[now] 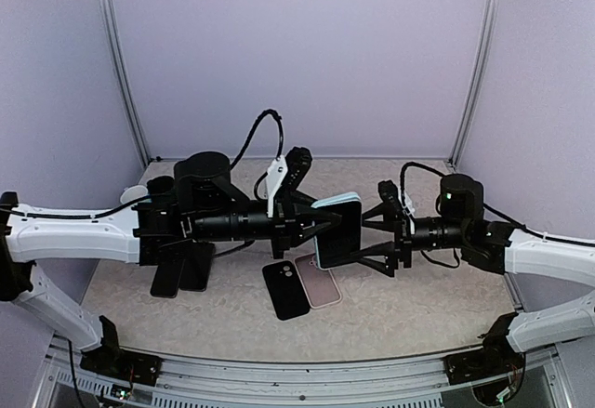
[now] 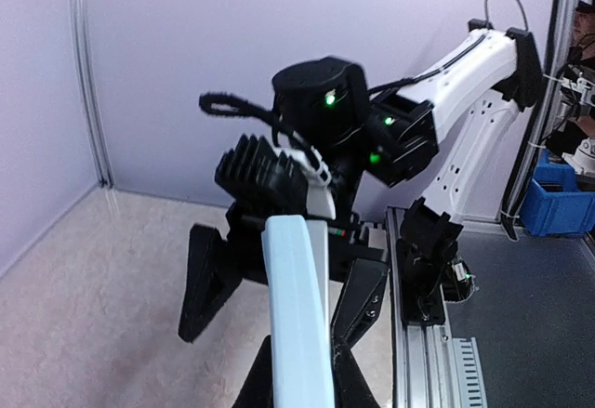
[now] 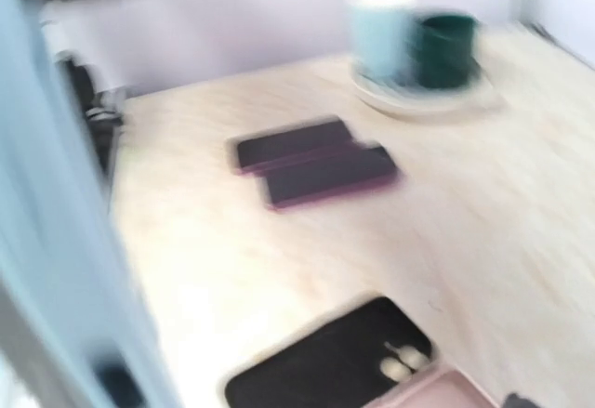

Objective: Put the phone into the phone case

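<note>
The left pincer (image 1: 310,225) clamps a light-blue-rimmed phone (image 1: 339,233) in mid-air over the surface's (image 1: 409,310) middle, its free edge offered to the right pincer (image 1: 374,237), spread wide just beside it, probably to share the hold.

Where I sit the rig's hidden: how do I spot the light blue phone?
Above the middle of the table the arms meet. Between them the left claw is shut on the light blue phone, the right claw open beside it. It alone is off the table; the black case, pink case and dark phones lie flat.
</note>
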Available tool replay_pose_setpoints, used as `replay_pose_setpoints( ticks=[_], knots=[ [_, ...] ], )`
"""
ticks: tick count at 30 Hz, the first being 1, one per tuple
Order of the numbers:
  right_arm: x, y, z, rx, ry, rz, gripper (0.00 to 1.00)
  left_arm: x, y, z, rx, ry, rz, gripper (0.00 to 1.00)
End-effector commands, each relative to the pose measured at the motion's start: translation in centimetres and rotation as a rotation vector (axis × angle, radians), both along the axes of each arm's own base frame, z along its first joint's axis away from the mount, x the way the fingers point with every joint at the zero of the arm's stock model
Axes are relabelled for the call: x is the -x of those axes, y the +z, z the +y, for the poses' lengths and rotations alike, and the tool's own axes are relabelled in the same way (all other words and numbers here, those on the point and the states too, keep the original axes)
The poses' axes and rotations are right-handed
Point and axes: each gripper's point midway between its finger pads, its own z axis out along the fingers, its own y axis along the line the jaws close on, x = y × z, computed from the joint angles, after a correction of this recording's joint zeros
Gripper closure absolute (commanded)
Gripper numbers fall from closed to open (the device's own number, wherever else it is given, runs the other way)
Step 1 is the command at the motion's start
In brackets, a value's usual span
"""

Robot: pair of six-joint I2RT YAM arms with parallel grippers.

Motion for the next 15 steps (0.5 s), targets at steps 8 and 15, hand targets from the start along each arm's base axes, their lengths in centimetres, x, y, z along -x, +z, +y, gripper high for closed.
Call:
replay_pose_setpoints(
  ticks=[8,15],
  knots=[
    [6.3,3.8,1.4,-0.098,0.338,-0.253,0.38,3.6,4.4,1.3,0.084,-0.092,-0.148,1.0],
    [5.9,3.3,1.7,-0.069,0.315,-0.222,0.87,4.1,5.0,1.3,0.119,-0.105,-0.149,1.0]
  ],
)
